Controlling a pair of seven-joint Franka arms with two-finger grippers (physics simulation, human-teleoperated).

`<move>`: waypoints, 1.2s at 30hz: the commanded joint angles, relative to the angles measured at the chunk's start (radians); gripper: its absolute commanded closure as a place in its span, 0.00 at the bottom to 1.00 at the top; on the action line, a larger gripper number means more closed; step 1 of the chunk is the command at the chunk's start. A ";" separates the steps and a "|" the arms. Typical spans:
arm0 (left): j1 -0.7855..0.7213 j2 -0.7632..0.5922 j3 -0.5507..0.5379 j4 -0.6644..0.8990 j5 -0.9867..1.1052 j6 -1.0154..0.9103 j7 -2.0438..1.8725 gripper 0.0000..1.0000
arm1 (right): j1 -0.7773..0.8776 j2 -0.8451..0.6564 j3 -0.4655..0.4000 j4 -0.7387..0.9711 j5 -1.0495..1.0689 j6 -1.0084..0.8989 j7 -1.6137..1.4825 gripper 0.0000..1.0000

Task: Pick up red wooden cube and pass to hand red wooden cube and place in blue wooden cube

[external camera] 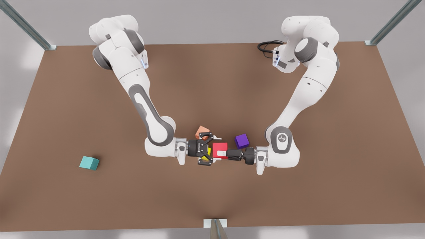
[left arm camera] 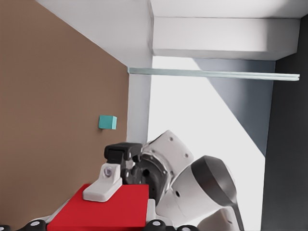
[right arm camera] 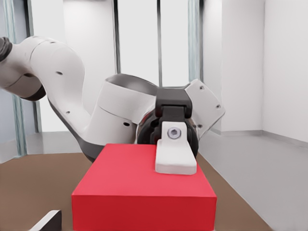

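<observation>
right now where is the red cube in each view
front view: red cube mid-table, held by the left gripper from the front view's right, with the open right gripper opposite.
left wrist view: close up, with the teal cube far behind.
right wrist view: close up, with the left gripper's finger on it.
shared landmark: brown table.

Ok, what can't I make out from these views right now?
- Yellow object: in the front view it is mostly hidden behind the right gripper, so its shape is unclear.
- Salmon cube: in the front view the same gripper covers its near corner.
- Red wooden cube: it is cut off by the left wrist view's edge, and the left gripper covers part of it in the front view.
</observation>
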 commanded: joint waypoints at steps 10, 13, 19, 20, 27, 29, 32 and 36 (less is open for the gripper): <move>0.004 -0.003 -0.001 -0.009 -0.007 -0.004 0.033 0.33 | 0.019 0.020 0.001 0.040 0.000 0.047 0.011 0.37; 0.003 -0.003 -0.001 -0.009 -0.007 -0.004 0.033 0.33 | 0.018 0.018 0.000 0.038 0.000 0.045 0.010 0.42; 0.003 -0.001 -0.001 -0.009 -0.007 -0.004 0.035 0.31 | 0.015 0.017 0.000 0.036 0.000 0.045 0.011 0.41; 0.003 -0.001 -0.001 -0.009 -0.007 -0.004 0.035 0.23 | 0.015 0.016 0.000 0.036 0.000 0.044 0.011 0.41; 0.014 -0.003 -0.001 -0.010 -0.007 -0.020 0.033 0.00 | 0.002 0.013 0.000 0.033 -0.002 0.039 0.011 0.41; 0.034 -0.003 -0.001 -0.012 -0.006 -0.052 0.033 0.00 | -0.027 0.009 -0.003 0.020 -0.008 0.032 0.009 0.41; 0.097 -0.003 0.001 -0.018 -0.001 -0.138 0.033 0.00 | -0.077 0.006 -0.005 0.017 -0.023 -0.004 0.011 0.41; 0.213 -0.035 0.008 0.025 0.343 -0.375 -0.173 0.00 | -0.215 -0.083 -0.008 -0.105 -0.123 -0.102 0.015 0.41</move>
